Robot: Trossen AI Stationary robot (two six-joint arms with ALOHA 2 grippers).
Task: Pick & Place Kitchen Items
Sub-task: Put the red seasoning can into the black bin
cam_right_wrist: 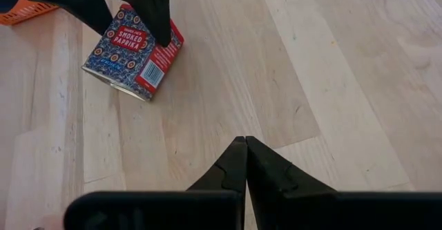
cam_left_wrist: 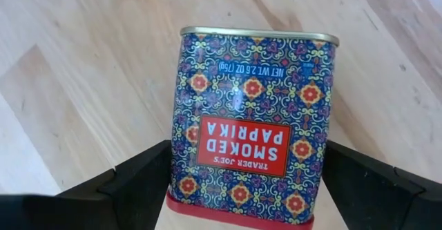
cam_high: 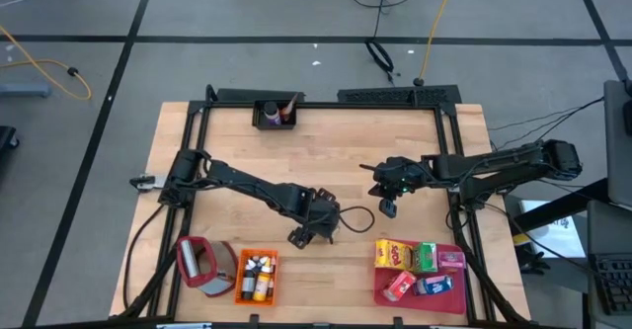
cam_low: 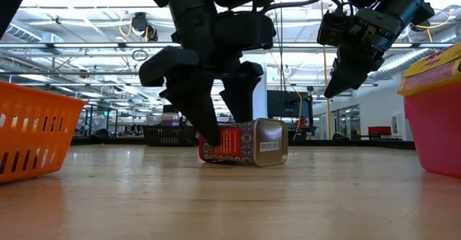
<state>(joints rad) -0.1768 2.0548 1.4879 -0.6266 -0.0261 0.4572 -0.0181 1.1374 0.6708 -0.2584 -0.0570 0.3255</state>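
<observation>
A blue patterned tin with a red "Smoked Paprika" label [cam_left_wrist: 255,119] lies on its broad side on the wooden table, near the middle [cam_high: 299,236], [cam_low: 248,143]. My left gripper [cam_high: 314,228] points steeply down over the tin. It is open, with one dark finger close beside each long side of the tin [cam_right_wrist: 131,50]. My right gripper [cam_high: 388,208] hangs shut above the table to the tin's right, with nothing between its fingers [cam_right_wrist: 245,144]. My left gripper comes from above with its fingers [cam_left_wrist: 138,181] alongside the tin's two narrow long sides [cam_left_wrist: 176,154]. Whether they touch the tin cannot be told. The tin rests flat on the table.
An orange crate [cam_high: 240,275] holding small bottles stands at the near left, with a red and grey container [cam_high: 202,265] beside it. A pink-red tray [cam_high: 454,299] with coloured boxes sits near right. A dark box [cam_high: 275,114] sits at the far edge. Bare wood lies between the arms.
</observation>
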